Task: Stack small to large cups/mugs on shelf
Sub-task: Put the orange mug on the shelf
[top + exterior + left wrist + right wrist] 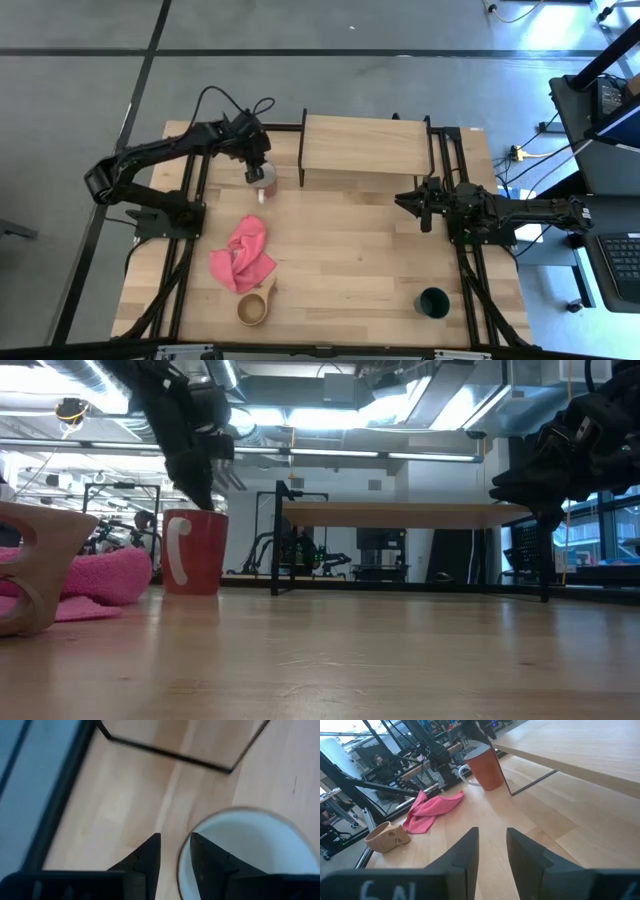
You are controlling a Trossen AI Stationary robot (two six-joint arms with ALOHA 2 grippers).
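The red mug (266, 180) with a white inside (250, 850) stands upright on its base on the table, left of the shelf (365, 145). My left gripper (259, 166) is open and reaches down to the mug's rim (196, 512). One finger (207, 862) is over the mug's opening and one (149, 857) is outside. My right gripper (404, 203) is open and empty, hovering near the shelf's right legs. The tan wooden cup (255, 308) and the dark green cup (433, 302) stand near the table's near edge. My left gripper comes at the red mug from above, its fingers astride the rim (183, 851) on the mug's back side. A gap shows between the outer finger and the mug's wall.
A pink cloth (243, 255) lies crumpled between the red mug and the wooden cup. The shelf's black legs (277, 540) stand just right of the mug. Bare tabletop (350, 250) lies between the shelf and the near cups.
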